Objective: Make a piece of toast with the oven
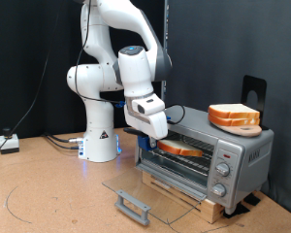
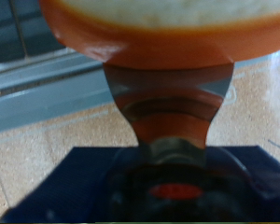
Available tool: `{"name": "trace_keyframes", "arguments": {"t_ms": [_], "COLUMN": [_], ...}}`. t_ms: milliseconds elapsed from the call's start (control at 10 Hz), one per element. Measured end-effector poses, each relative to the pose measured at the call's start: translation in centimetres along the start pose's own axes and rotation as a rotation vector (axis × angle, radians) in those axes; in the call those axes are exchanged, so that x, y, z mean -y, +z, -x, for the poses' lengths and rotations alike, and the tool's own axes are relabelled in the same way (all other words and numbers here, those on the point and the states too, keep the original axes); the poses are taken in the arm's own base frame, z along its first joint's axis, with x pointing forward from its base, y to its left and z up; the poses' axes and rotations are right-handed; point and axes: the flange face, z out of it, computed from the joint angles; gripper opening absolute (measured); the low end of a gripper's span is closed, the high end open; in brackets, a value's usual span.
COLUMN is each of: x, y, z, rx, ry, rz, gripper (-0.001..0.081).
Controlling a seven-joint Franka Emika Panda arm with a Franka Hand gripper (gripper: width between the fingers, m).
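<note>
The silver-grey oven (image 1: 244, 148) stands at the exterior view's right with its glass door (image 1: 170, 190) folded down flat and the grey bar handle (image 1: 133, 205) nearest the camera. My gripper (image 1: 158, 138) is at the oven's mouth, shut on the handle of a spatula that carries the piece of toast (image 1: 184, 149), which lies flat and reaches partly into the cavity over the wire rack. In the wrist view the toast's pale face and orange crust (image 2: 149, 33) fill the far edge, resting on the spatula's blade. A thicker pile of slices (image 1: 233, 116) sits on the oven's roof.
The oven rests on a wooden board (image 1: 211, 206). Its round knobs (image 1: 223, 171) are on the right side panel. A black bracket (image 1: 254, 92) stands behind the pile. Cables and a small box (image 1: 8, 144) lie at the exterior view's left beside the arm's base (image 1: 99, 141).
</note>
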Motion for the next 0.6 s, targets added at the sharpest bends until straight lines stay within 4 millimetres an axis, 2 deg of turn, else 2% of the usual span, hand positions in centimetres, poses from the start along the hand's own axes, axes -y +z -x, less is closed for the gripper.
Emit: {"name": "trace_keyframes", "arguments": {"t_ms": [400,600], "x": [1.32,0.77], "y": [0.37,0.15], "z": [-1.32,-1.16], "rx": [-0.002,-0.009], "ry": [-0.006,-0.003], "rz": [-0.002,0.027], "gripper": [0.0412,0.0412]}}
